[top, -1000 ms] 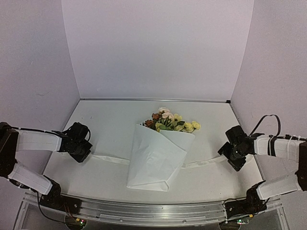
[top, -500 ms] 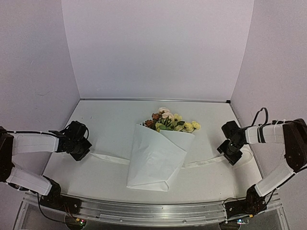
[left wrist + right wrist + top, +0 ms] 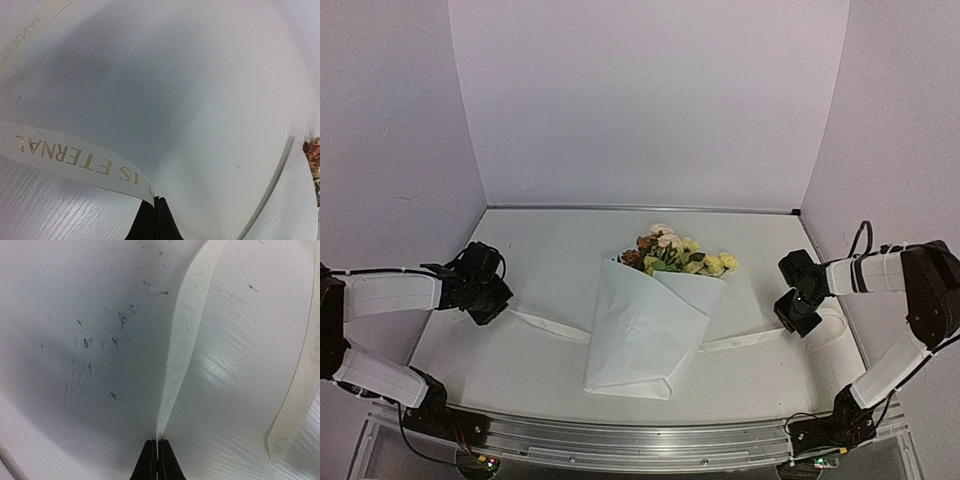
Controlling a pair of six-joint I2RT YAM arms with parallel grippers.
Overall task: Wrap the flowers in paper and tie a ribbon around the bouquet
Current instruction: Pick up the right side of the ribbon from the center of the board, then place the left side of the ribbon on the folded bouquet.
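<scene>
White-topped table [image 3: 550, 250] inside pale lilac walls. At centre, bouquet [image 3: 645, 335] lying flat: paper [image 3: 638, 350] folded into a cone, narrow end toward the near edge, flowers [image 3: 675, 255] showing above the wide rim at the far end. Wrapping judged complete; tying not yet begun. Laid crosswise, ribbon [image 3: 552, 328], vanishing at the bouquet's left edge and emerging at its right edge, so evidently passing beneath. No turn or knot over the paper. Gold lettering legible on the strip in the left wrist view.

Well left of the bouquet, left gripper [image 3: 492, 306], jaws closed, ribbon pinched between the tips and leading off to one side above the table. Well right of the bouquet, right gripper [image 3: 796, 320], jaws likewise clamped on the ribbon, strip standing on edge straight out from the tips. Spare tail looped on the table beyond, further right.

Step in hand, as judged: raising both ends and crossing them over the bouquet's waist. Recommended:
- Lift both ends evenly and hold light tension, to stop the strip sliding toward the narrow end.
- Cross at mid-length of the paper, not at the rim.
- Avoid dragging the thin fold open or shifting the bouquet.
- Keep the right-hand tail clear of the crossing.

Risk: floppy strip slipping from the closed tips under a hard pull.
</scene>
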